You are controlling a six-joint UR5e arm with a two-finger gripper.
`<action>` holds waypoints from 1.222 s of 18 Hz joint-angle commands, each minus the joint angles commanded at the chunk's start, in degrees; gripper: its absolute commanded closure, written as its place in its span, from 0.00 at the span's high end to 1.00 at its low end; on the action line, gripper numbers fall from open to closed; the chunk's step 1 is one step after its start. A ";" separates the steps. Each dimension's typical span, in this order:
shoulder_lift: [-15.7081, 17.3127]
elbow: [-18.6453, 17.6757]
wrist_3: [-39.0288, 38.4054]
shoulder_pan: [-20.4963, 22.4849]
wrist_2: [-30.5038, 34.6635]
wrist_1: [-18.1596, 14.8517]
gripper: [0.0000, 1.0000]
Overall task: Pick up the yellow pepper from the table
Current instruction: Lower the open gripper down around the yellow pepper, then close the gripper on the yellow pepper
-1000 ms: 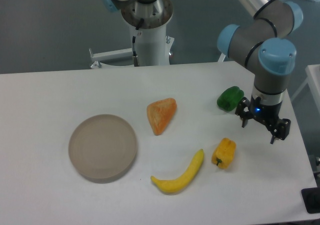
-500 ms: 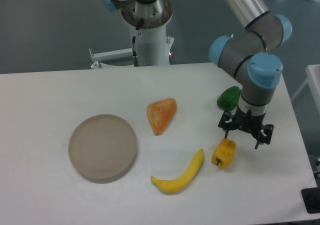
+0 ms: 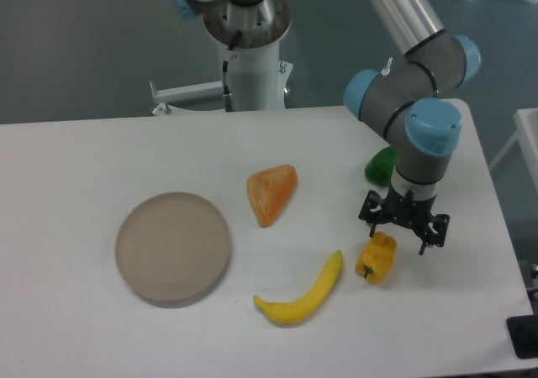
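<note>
While the banana [image 3: 301,295] lies near, the claw [image 3: 403,224] (spread, empty) overhangs the yellow pepper [image 3: 377,258].

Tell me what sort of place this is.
Likely a robotics lab test bench: an industrial arm with its pincer open over a bare white table, toy food such as the yellow pepper and a banana, and a grey backdrop.

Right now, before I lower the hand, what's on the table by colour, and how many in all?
Yellow: 2, the yellow pepper and the banana
Green: 1, the green pepper, partly hidden behind the arm
Orange: 1, the wedge-shaped piece
Beige: 1, the round plate
Total: 5
</note>
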 joint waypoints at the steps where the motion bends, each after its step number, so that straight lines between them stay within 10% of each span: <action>1: 0.00 0.00 0.00 0.00 0.00 0.00 1.00; 22: -1.67 -1.50 -0.09 -1.49 0.00 3.52 1.00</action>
